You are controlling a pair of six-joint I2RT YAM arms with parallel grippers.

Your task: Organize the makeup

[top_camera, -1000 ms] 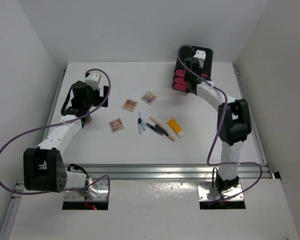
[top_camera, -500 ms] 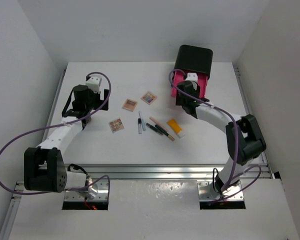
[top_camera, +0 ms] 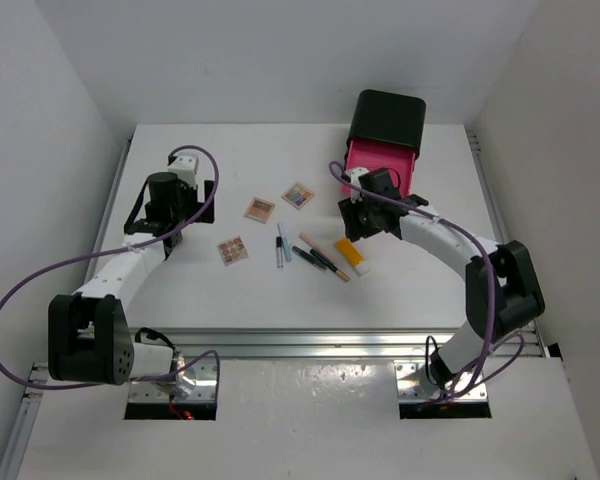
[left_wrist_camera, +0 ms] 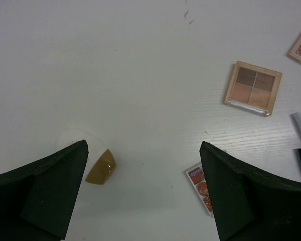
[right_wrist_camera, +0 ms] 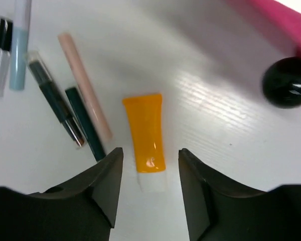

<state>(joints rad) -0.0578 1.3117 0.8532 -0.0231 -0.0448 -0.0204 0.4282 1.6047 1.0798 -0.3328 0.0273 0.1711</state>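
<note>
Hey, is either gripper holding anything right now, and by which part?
Nothing is held. The left gripper is open above the table; the right gripper is open, straddling the orange tube without closing on it.

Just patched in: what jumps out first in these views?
The black box at the table's far right, its pink drawer pulled out. Just in front of it the right gripper hangs open over the orange tube, which lies beside a cluster of pencil-like sticks mid-table.
</note>
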